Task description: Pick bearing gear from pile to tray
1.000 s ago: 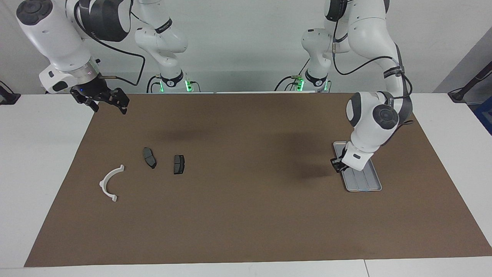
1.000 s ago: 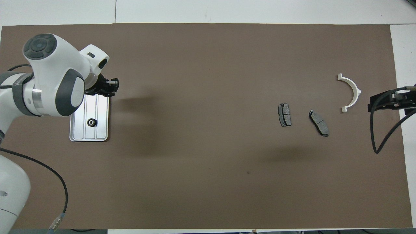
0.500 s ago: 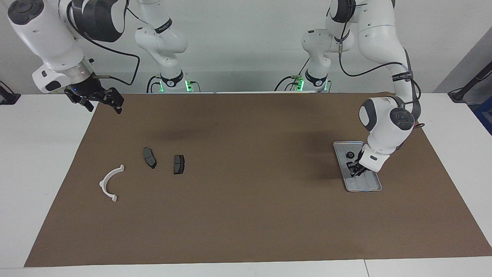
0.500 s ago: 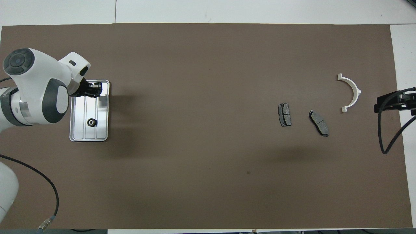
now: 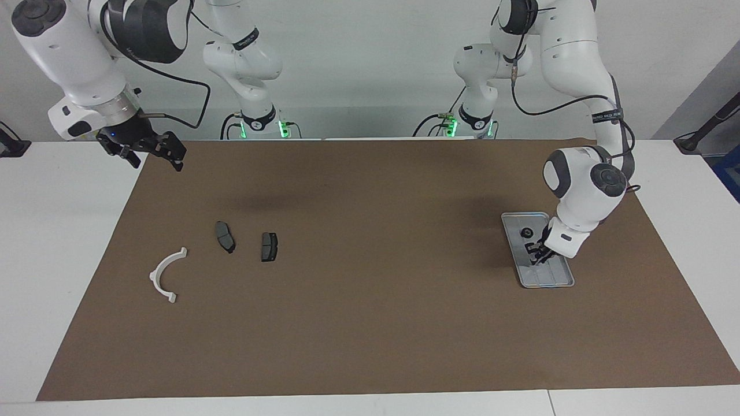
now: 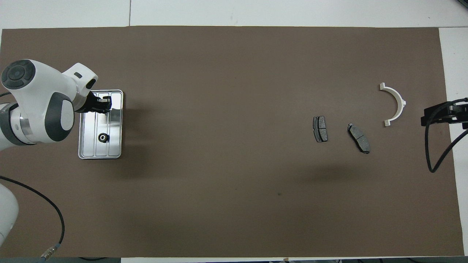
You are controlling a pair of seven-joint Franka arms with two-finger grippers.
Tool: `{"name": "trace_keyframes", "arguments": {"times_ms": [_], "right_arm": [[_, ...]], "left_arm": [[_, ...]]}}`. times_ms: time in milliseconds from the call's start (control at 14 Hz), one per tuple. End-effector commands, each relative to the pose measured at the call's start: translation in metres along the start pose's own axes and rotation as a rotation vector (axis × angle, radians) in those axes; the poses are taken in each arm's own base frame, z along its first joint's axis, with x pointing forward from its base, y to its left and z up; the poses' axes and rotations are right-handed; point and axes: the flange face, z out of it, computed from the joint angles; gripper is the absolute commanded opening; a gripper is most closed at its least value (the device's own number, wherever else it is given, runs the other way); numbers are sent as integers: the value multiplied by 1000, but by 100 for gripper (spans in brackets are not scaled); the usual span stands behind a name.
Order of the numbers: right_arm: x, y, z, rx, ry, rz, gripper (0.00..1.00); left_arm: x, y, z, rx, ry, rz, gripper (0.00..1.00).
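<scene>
Small black gear [image 6: 103, 137] lying flat in the tray [image 6: 117, 153], in the part nearer the robots, touching nothing else. Job looks almost done: gear in its place, no other round bits seen in the pile. Tray sitting on the brown mat [image 6: 226, 109] at the left arm's end of the table, long way pointing away from the robots, likely so the left arm can reach it with ease. Left gripper [image 5: 535, 254] low over the tray's other end, not over the gear, fingers partly closed and likely holding something; looks free to pull away without bumping the gear. Well apart, at the right arm's end of the mat: two dark brake pads [image 5: 225, 236] [image 5: 269, 247] side by side and not touching, and the white half-ring [image 5: 166, 274] near them, farther from the robots. All three lying flat, none of them wanted in the tray. Right gripper [image 5: 151, 151] up high over the right arm's end of the mat, fingers spread wide, empty, waiting out of the way.
</scene>
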Motion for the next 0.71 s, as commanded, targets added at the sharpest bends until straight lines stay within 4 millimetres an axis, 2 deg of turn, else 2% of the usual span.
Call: {"name": "trace_keyframes", "arguments": {"times_ms": [0,286,357,429,571,643], "right_arm": [[-3,2,-1,2,16,-24,100],[-3,2,-1,2,16,-24,100],[-3,2,0,2,14,-24,100],[-3,3,0,3,14,-23,100],[-3,3,0,3,14,-23,100],[-3,2,-1,2,16,-24,100]], "left_arm": [[-8,-14,2,3,12,9,0],[-14,-14,11,2,18,12,0],[-14,-14,11,2,20,12,6],[-14,-14,11,2,20,12,28],[-14,-14,10,3,15,29,65],[-11,-14,5,3,13,34,73]]}}
